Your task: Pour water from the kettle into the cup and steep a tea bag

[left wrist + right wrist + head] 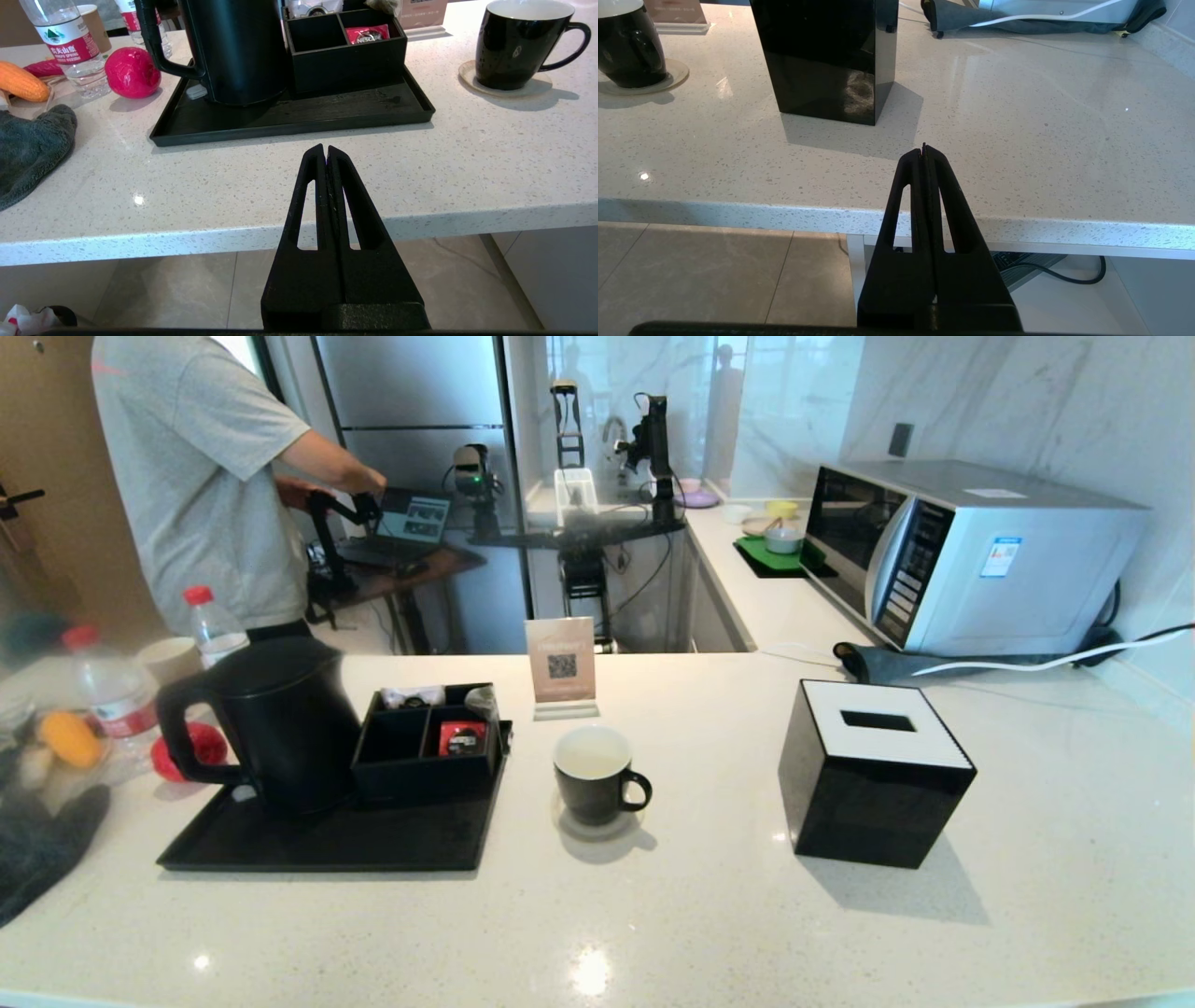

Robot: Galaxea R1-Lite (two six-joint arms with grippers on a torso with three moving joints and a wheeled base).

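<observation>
Toward the counter's left end, the kettle (280,719) stands upright on a black tray (327,845), its handle facing the left edge. The left gripper (325,150), fingers pressed together and empty, hangs just off the front edge, nearer the kettle, which lies ahead of it. The cup (595,775) sits on a coaster mid-counter, handle pointing right. The right gripper (924,148), likewise closed, waits off the front edge before a black tissue box (873,770). The pale speckled stone is glossy.

Open counter lies between the cup (594,775) and tissue box (875,771); the organizer box (429,740) crowds the kettle (271,719)
</observation>
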